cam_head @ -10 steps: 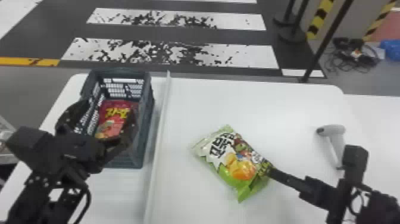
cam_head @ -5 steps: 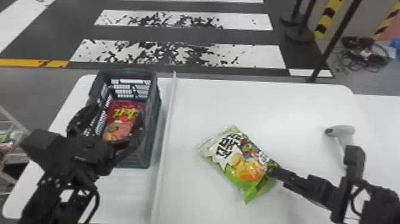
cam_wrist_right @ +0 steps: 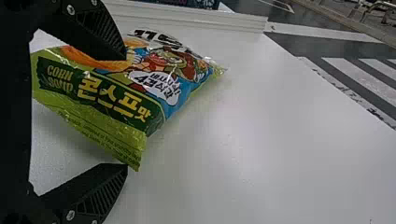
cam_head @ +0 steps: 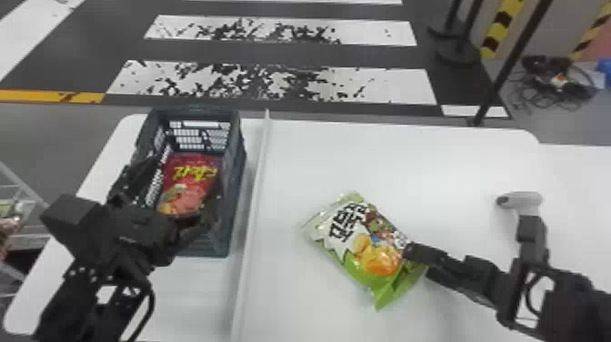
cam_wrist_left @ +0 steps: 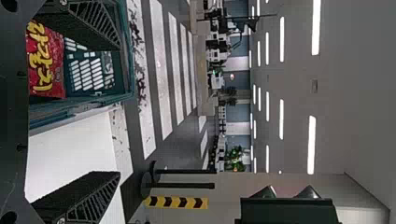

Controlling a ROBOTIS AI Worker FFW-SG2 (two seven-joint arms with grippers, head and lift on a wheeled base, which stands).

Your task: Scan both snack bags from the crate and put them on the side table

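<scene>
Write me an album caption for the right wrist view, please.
The open right gripper at the green end of a snack bag lying on a white table.

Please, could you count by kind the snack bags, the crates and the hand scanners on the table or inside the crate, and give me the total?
Snack bags: 2 (red bag, green bag)
Crates: 1
Hand scanners: 1
Total: 4

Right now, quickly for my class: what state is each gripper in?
Left gripper: open, empty, by the crate.
Right gripper: open, at the green snack bag, not gripping it.
</scene>
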